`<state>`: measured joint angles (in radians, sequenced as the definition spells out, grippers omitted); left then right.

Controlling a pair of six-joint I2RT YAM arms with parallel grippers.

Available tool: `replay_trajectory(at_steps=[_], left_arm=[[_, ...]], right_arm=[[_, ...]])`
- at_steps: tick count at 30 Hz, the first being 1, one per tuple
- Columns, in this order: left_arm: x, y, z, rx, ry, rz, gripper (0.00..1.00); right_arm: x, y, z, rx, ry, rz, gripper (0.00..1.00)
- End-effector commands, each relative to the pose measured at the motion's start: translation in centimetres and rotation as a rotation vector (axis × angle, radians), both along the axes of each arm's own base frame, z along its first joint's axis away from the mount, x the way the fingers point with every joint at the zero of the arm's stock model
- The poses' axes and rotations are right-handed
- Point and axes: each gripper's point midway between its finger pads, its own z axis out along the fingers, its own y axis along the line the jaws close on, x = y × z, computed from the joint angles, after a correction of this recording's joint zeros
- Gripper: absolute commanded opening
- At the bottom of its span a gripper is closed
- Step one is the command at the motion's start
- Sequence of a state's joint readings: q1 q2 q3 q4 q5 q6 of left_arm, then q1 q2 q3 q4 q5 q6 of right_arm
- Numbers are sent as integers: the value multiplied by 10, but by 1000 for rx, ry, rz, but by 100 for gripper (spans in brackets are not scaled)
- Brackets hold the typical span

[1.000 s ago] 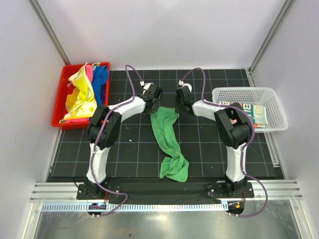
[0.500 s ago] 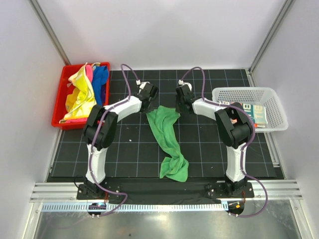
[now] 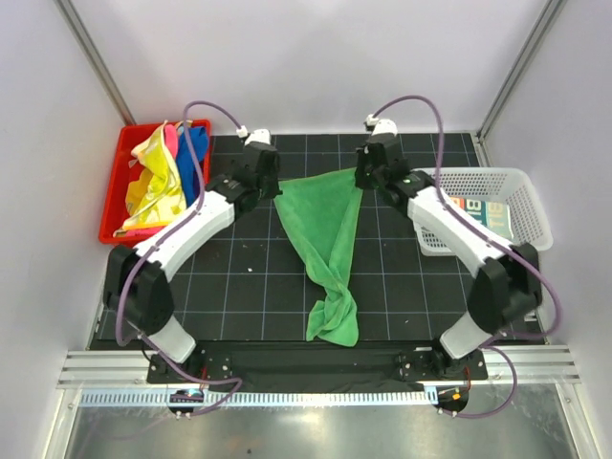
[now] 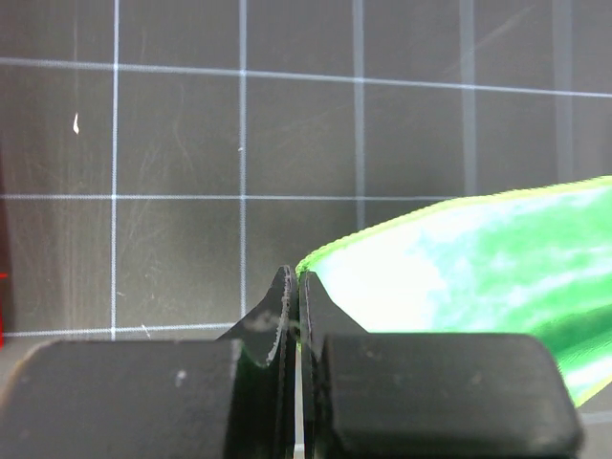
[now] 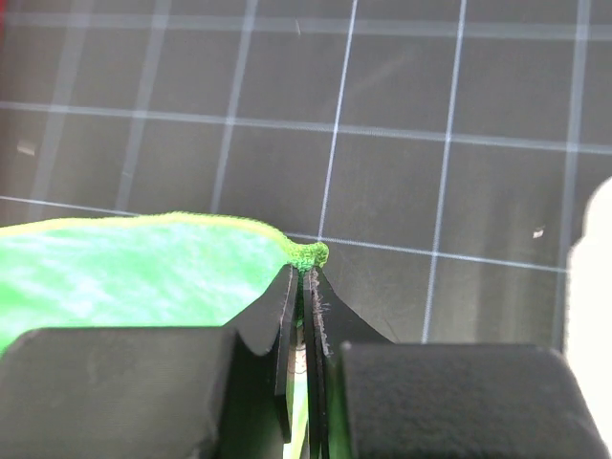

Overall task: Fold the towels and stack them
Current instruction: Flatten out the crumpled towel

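A green towel [image 3: 320, 225] hangs stretched between both grippers over the black grid mat, narrowing to a twisted bunch [image 3: 335, 320] that rests near the front edge. My left gripper [image 3: 275, 197] is shut on its left top corner; in the left wrist view the cloth [image 4: 478, 258] runs off to the right from the pinched jaws [image 4: 295, 279]. My right gripper [image 3: 360, 185] is shut on the right top corner, whose green hem [image 5: 308, 255] pokes out just above the closed jaws [image 5: 303, 275]. More towels [image 3: 158, 182], yellow, pink and blue, lie heaped in the red bin.
The red bin [image 3: 115, 206] stands at the mat's back left. A white mesh basket [image 3: 516, 186] with a folded printed cloth [image 3: 483, 212] inside sits at the right. The black mat [image 3: 239, 287] ends at a metal rail along the front.
Both grippers have moved apart and toward the back, lifting the towel's top edge and spreading it wide. The left jaws closed on the corner during this time.
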<state>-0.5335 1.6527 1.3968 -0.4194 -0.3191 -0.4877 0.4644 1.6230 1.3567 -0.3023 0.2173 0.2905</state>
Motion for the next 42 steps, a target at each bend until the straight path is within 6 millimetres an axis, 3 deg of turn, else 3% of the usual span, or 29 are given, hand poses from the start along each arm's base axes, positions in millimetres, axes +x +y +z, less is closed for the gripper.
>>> replay_trajectory(at_steps=[1,2,3,5,10,15,21,32,42], left_arm=[[-15,0,35,-55,-72,-67,0],[-24,-1,50,-82,-96,-96,0],[-30,-1,59,-93,-112,-115,0],[-42,-5,72,-122,-131,-181,0],[-91,-18,138,-233,-251,-402,0],[-133,-13,207,-325,-424,-501,0],[-167,2,273,-370,-598,-543,0],[-231,26,365,-452,-847,-624,0],[-278,40,412,-490,-987,-701,0]], right_arm=[[-22,-11,58,28,-132,31,1],[-29,-13,64,36,-144,43,1],[-40,-16,89,60,-198,56,1],[-54,-17,109,68,-240,94,1],[-105,-34,180,110,-411,164,1],[-145,-42,227,188,-520,213,1],[-184,-56,280,255,-642,231,1],[-239,-63,342,352,-774,320,1],[-281,-64,392,437,-885,418,1]])
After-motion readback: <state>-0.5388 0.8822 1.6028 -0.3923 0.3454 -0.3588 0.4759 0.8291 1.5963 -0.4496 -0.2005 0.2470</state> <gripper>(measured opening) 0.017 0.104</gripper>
